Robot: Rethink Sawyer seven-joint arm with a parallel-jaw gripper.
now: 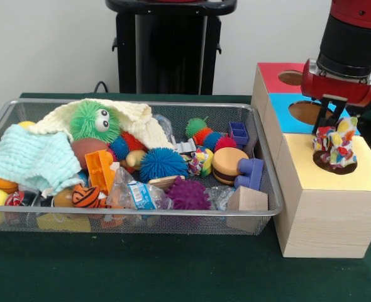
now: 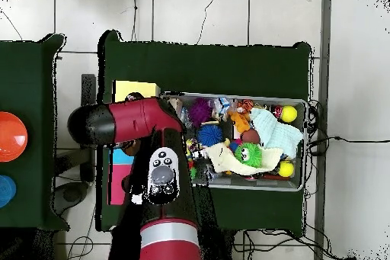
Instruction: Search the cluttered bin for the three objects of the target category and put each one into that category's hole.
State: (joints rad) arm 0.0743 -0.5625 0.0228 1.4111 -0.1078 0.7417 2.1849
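My gripper [image 1: 334,129] hangs over the yellow-topped wooden box [image 1: 368,179] at the right. It is shut on a whitish confetti-patched lump [image 1: 336,148], which sits just above the round dark hole [image 1: 329,168]. A second confetti lump [image 1: 201,161] lies in the wire mesh bin [image 1: 173,215], between a blue spiky ball and a toy burger. A third lump is hidden. In the overhead view the arm [image 2: 129,120] covers the gripper and part of the hole; only a corner of the yellow top [image 2: 135,89] shows, left of the bin [image 2: 244,95].
The blue-topped box [image 1: 285,104] and the red-topped box [image 1: 270,70] stand behind the yellow one. The bin holds a green furry ball [image 1: 94,121], cloths [image 1: 28,160], spiky balls [image 1: 163,163], a plastic wrapper [image 1: 138,194], blocks and other toys.
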